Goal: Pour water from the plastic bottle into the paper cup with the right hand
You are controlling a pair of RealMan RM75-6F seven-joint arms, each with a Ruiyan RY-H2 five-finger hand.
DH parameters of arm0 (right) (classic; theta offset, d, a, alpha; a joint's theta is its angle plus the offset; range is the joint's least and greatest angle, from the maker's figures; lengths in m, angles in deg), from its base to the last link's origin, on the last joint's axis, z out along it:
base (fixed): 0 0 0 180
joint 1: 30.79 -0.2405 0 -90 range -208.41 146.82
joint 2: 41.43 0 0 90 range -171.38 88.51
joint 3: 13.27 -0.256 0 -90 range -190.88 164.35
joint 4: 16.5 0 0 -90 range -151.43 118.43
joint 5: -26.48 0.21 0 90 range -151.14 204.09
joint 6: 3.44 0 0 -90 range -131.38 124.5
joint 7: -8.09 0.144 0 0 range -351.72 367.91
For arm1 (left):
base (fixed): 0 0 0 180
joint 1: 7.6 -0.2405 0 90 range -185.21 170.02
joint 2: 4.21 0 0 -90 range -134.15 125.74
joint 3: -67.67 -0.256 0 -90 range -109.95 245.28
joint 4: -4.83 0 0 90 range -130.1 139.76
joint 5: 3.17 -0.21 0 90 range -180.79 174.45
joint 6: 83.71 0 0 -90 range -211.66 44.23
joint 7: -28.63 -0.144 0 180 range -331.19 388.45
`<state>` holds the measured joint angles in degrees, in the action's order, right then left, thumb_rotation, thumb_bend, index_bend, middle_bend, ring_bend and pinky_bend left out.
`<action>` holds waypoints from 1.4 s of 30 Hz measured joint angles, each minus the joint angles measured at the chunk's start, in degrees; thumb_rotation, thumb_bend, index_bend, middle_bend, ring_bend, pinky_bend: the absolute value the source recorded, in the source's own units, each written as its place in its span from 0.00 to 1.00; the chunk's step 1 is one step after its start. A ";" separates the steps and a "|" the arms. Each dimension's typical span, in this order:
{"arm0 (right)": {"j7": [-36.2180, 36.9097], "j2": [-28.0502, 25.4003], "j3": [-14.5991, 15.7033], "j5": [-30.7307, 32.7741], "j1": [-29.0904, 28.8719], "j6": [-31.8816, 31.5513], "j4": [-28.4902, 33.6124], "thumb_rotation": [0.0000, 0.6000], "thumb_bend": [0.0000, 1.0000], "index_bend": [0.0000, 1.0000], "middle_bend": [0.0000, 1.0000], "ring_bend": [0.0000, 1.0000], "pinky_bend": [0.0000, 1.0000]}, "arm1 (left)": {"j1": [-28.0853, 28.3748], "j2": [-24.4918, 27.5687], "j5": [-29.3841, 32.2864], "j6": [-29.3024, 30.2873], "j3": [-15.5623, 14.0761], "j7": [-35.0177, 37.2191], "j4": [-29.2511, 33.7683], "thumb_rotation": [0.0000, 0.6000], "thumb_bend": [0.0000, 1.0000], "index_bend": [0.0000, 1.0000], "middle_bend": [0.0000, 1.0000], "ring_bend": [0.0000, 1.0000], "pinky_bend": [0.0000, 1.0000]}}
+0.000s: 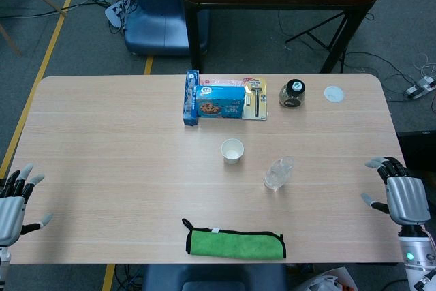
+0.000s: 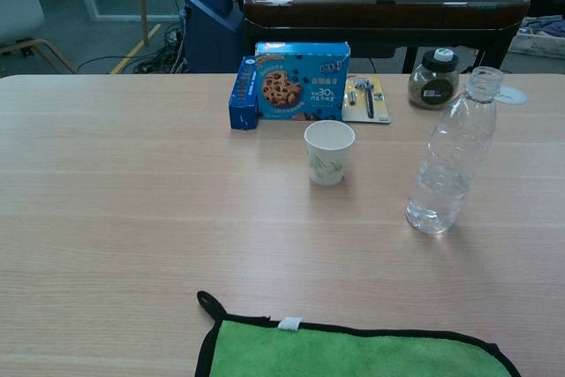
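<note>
Fingers [image 1: 378, 163] of the right hand [image 1: 403, 195] are spread and hold nothing, hovering at the right edge of the surface [image 1: 102, 168]; the left hand [image 1: 12, 204] sits at the opposite edge, its fingers also apart and empty, its lower part cut off by the frame. Neither hand shows in the chest view. The plastic bottle [image 2: 450, 157] stands upright well to the left of the right fingers, toward the middle of the surface, uncapped, with water only in its lower part; in the head view its clear body is hard to make out against the wood. The paper cup [image 2: 328, 152] stands upright further from the right fingers, just beyond the bottle and apart from it; from either view its inside is hard to judge. Behind the cup lies a blue biscuit box [image 2: 302, 80] with a narrower blue box [image 2: 241, 94] against its left side and a yellow carded item [image 2: 366, 99] to its right, then a small jar [image 2: 433, 79] and a round white lid [image 1: 334, 93]. A green cloth [image 1: 235, 244] lies at the near edge between the hands, its near side cropped in the chest view.
</note>
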<state>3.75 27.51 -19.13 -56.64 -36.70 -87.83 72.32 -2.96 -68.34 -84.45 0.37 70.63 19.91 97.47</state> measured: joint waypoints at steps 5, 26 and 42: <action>2.39 0.29 -0.04 0.20 -0.50 1.13 -0.30 1.00 0.00 0.35 0.29 0.20 0.39 | -0.15 0.07 0.03 -0.04 -0.10 0.59 -0.45 1.00 0.12 0.22 0.00 0.01 0.31; 11.70 2.32 -1.81 0.21 -8.65 12.49 -2.18 1.00 0.00 0.22 0.17 0.16 0.30 | 0.30 0.10 -0.48 -0.62 0.00 2.19 -0.67 1.00 0.12 0.22 0.00 0.01 0.31; 16.21 10.15 -1.89 0.55 -17.94 23.60 -8.48 1.00 0.00 0.22 0.17 0.16 0.27 | 0.02 1.03 -0.70 0.16 0.26 3.57 0.12 1.00 0.12 0.22 0.00 0.02 0.30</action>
<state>19.96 37.66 -21.02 -56.09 -54.64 -64.23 63.84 -2.93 -67.31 -85.14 0.53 70.89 23.48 97.59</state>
